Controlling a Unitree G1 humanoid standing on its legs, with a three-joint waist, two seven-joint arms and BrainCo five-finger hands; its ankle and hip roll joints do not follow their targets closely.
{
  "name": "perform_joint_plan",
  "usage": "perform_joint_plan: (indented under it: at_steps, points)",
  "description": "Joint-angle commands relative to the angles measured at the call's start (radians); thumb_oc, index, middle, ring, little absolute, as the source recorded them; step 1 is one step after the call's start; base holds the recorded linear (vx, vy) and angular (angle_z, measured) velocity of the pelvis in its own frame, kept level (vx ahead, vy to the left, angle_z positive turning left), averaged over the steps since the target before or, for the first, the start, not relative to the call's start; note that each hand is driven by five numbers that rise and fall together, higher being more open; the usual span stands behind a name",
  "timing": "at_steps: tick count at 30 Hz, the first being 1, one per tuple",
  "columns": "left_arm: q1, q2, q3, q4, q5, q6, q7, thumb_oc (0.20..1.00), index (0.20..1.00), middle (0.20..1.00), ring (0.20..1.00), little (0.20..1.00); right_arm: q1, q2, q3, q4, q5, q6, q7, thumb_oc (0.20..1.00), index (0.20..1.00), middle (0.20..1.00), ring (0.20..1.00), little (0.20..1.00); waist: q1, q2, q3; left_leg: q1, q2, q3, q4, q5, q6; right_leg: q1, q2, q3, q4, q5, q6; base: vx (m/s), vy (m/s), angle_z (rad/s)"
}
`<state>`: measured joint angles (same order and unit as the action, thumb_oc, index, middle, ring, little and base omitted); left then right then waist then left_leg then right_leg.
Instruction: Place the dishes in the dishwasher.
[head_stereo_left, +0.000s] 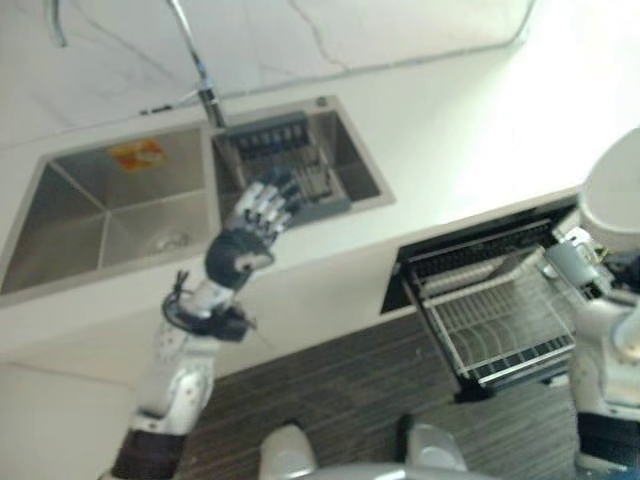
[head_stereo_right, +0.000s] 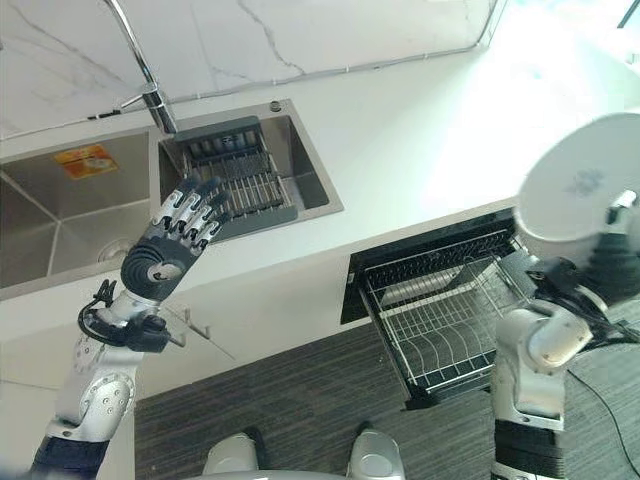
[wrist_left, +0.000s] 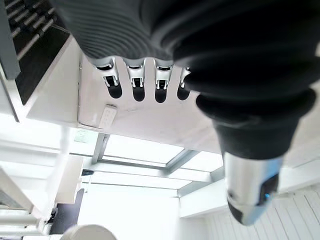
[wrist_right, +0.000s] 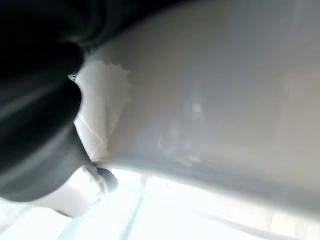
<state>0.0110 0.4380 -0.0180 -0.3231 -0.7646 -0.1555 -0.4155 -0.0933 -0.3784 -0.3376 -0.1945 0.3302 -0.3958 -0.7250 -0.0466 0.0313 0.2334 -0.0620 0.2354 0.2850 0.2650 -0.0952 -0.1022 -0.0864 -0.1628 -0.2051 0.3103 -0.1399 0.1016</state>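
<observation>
White countertop (head_stereo_right: 420, 130), double steel sink (head_stereo_right: 60, 215) sunk into its left part, grey dish rack (head_stereo_right: 235, 180) in the basin nearer the middle. Below the front edge, open dishwasher (head_stereo_right: 440, 250) with wire rack (head_stereo_right: 445, 320) pulled out over dark striped floor (head_stereo_right: 300, 400).

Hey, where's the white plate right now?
The white plate is held up in the right hand on the robot's right, above the dishwasher's pulled-out wire rack.

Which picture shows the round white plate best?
The right eye view: most of the round white plate shows, held up by the right robot hand above the wire dishwasher rack. The left eye view catches its edge; the right wrist view, a close white surface.
</observation>
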Motion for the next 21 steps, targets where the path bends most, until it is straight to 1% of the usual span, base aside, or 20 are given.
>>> perform_joint_plan:
  at_steps: [1, 2, 4, 6, 7, 8, 9, 11, 12, 13, 15, 16, 17, 18, 20, 21]
  points:
    - [-0.031, 0.039, 0.017, -0.053, -0.018, -0.077, -0.007, 1.000, 1.000, 1.000, 1.000, 1.000, -0.037, -0.028, -0.001, -0.037, -0.142, 0.033, -0.156, 0.200, 0.200, 0.200, 0.200, 0.200, -0.008, -0.018, -0.055, 0.039, -0.004, -0.009, 0.035, -0.120, 0.026, -0.005, -0.058, 0.001, -0.010, 0.000, 0.059, -0.02, -0.037, -0.01]
    - [-0.028, 0.042, 0.015, -0.057, -0.023, -0.086, -0.010, 1.000, 1.000, 1.000, 1.000, 1.000, -0.032, -0.030, -0.008, -0.026, -0.185, 0.082, -0.225, 0.200, 0.200, 0.200, 0.200, 0.200, -0.017, -0.012, -0.059, 0.039, 0.001, -0.008, 0.035, -0.119, 0.023, -0.006, -0.054, 0.001, -0.010, -0.002, 0.056, -0.02, -0.021, -0.05]
    - [-0.028, 0.045, 0.009, -0.057, -0.026, -0.098, -0.014, 1.000, 1.000, 1.000, 1.000, 1.000, -0.022, -0.021, -0.012, 0.000, -0.190, 0.139, -0.251, 0.200, 0.200, 0.200, 0.200, 0.200, -0.024, -0.005, -0.062, 0.040, 0.007, -0.006, 0.035, -0.120, 0.019, -0.007, -0.050, 0.001, -0.010, -0.004, 0.053, 0.00, 0.000, 0.00]
    - [-0.030, 0.045, 0.002, -0.058, -0.062, -0.092, -0.040, 1.000, 1.000, 1.000, 1.000, 1.000, -0.005, -0.005, -0.006, 0.072, -0.115, 0.236, -0.211, 0.200, 0.200, 0.200, 0.200, 0.200, -0.035, 0.001, -0.066, 0.044, 0.011, -0.001, 0.035, -0.121, 0.015, -0.006, -0.047, -0.001, -0.010, -0.005, 0.050, 0.00, 0.000, 0.00]
    - [-0.032, 0.043, -0.007, -0.058, -0.089, -0.064, -0.077, 1.000, 1.000, 1.000, 1.000, 1.000, 0.007, -0.001, -0.002, 0.109, -0.116, 0.294, -0.200, 0.200, 0.200, 0.200, 0.200, 0.200, -0.042, 0.004, -0.066, 0.044, 0.013, 0.002, 0.035, -0.121, 0.013, -0.007, -0.044, 0.002, -0.010, -0.006, 0.048, 0.00, 0.000, 0.00]
    - [-0.034, 0.041, -0.011, -0.059, -0.103, -0.033, -0.110, 1.000, 1.000, 1.000, 1.000, 1.000, 0.012, -0.002, 0.003, 0.129, -0.123, 0.312, -0.184, 0.200, 0.200, 0.200, 0.200, 0.200, -0.045, 0.005, -0.067, 0.045, 0.014, 0.003, 0.035, -0.121, 0.013, -0.008, -0.043, 0.002, -0.010, -0.005, 0.047, 0.00, 0.000, 0.00]
    - [-0.036, 0.041, -0.020, -0.062, -0.105, -0.014, -0.132, 1.000, 1.000, 1.000, 1.000, 1.000, 0.012, -0.003, 0.012, 0.142, -0.129, 0.314, -0.168, 0.200, 0.200, 0.200, 0.200, 0.200, -0.047, 0.007, -0.068, 0.045, 0.013, 0.003, 0.035, -0.122, 0.014, -0.009, -0.042, 0.003, -0.010, -0.004, 0.047, 0.00, 0.000, 0.00]
    - [-0.050, 0.043, -0.069, -0.057, -0.063, 0.083, -0.224, 1.000, 1.000, 1.000, 1.000, 1.000, 0.005, -0.014, 0.041, 0.187, -0.135, 0.355, -0.167, 0.200, 0.200, 0.200, 0.200, 0.200, -0.053, 0.014, -0.069, 0.045, 0.012, 0.003, 0.035, -0.123, 0.013, -0.013, -0.042, 0.007, -0.010, 0.000, 0.049, 0.00, 0.021, 0.01]
    - [-0.062, 0.053, -0.115, -0.048, -0.011, 0.148, -0.281, 1.000, 1.000, 1.000, 1.000, 1.000, -0.004, -0.024, 0.058, 0.230, -0.171, 0.375, -0.181, 0.200, 0.200, 0.200, 0.200, 0.200, -0.056, 0.020, -0.071, 0.046, 0.010, 0.004, 0.035, -0.125, 0.014, -0.014, -0.043, 0.007, -0.010, 0.002, 0.051, 0.01, 0.045, 0.04]
    - [-0.066, 0.058, -0.133, -0.046, 0.009, 0.185, -0.308, 1.000, 1.000, 1.000, 1.000, 1.000, -0.009, -0.031, 0.065, 0.244, -0.184, 0.386, -0.175, 0.200, 0.200, 0.200, 0.200, 0.200, -0.056, 0.023, -0.071, 0.046, 0.009, 0.004, 0.035, -0.126, 0.014, -0.015, -0.044, 0.007, -0.010, 0.003, 0.052, 0.01, 0.063, 0.03]
    - [-0.077, 0.084, -0.206, -0.049, 0.069, 0.313, -0.393, 1.000, 1.000, 1.000, 1.000, 1.000, -0.039, -0.066, 0.104, 0.288, -0.214, 0.424, -0.158, 0.200, 0.200, 0.200, 0.200, 0.200, -0.058, 0.036, -0.071, 0.045, 0.004, 0.002, 0.035, -0.127, 0.016, -0.018, -0.047, 0.008, -0.010, 0.005, 0.056, 0.00, 0.083, 0.00]
    - [-0.083, 0.104, -0.250, -0.049, 0.097, 0.394, -0.456, 1.000, 1.000, 1.000, 1.000, 1.000, -0.056, -0.089, 0.131, 0.310, -0.232, 0.444, -0.160, 0.200, 0.200, 0.200, 0.200, 0.200, -0.060, 0.043, -0.071, 0.044, 0.001, 0.002, 0.035, -0.128, 0.018, -0.021, -0.049, 0.008, -0.010, 0.007, 0.058, -0.01, 0.084, -0.02]
    - [-0.086, 0.111, -0.276, -0.049, 0.099, 0.416, -0.475, 1.000, 1.000, 1.000, 1.000, 1.000, -0.067, -0.100, 0.146, 0.327, -0.240, 0.451, -0.150, 0.200, 0.200, 0.200, 0.200, 0.200, -0.062, 0.046, -0.071, 0.044, -0.001, 0.001, 0.035, -0.128, 0.019, -0.022, -0.049, 0.009, -0.010, 0.008, 0.059, -0.02, 0.084, -0.03]
    - [-0.090, 0.121, -0.314, -0.051, 0.102, 0.474, -0.507, 1.000, 1.000, 1.000, 1.000, 1.000, -0.083, -0.117, 0.169, 0.348, -0.268, 0.463, -0.125, 0.200, 0.200, 0.200, 0.200, 0.200, -0.065, 0.051, -0.071, 0.044, -0.004, 0.000, 0.035, -0.130, 0.021, -0.024, -0.050, 0.012, -0.010, 0.009, 0.061, -0.01, 0.067, 0.01]
    - [-0.100, 0.127, -0.381, -0.039, 0.111, 0.567, -0.557, 1.000, 1.000, 1.000, 1.000, 1.000, -0.116, -0.150, 0.233, 0.390, -0.320, 0.462, -0.099, 0.200, 0.200, 0.200, 0.200, 0.200, -0.070, 0.056, -0.071, 0.043, -0.010, 0.001, 0.035, -0.133, 0.026, -0.028, -0.051, 0.020, -0.010, 0.011, 0.065, -0.02, 0.064, 0.00]
    - [-0.105, 0.121, -0.410, -0.025, 0.126, 0.597, -0.573, 1.000, 1.000, 1.000, 1.000, 1.000, -0.130, -0.157, 0.261, 0.410, -0.350, 0.468, -0.093, 0.200, 0.200, 0.200, 0.200, 0.200, -0.072, 0.056, -0.071, 0.044, -0.011, 0.003, 0.035, -0.134, 0.027, -0.029, -0.052, 0.022, -0.010, 0.012, 0.067, -0.02, 0.044, -0.08]
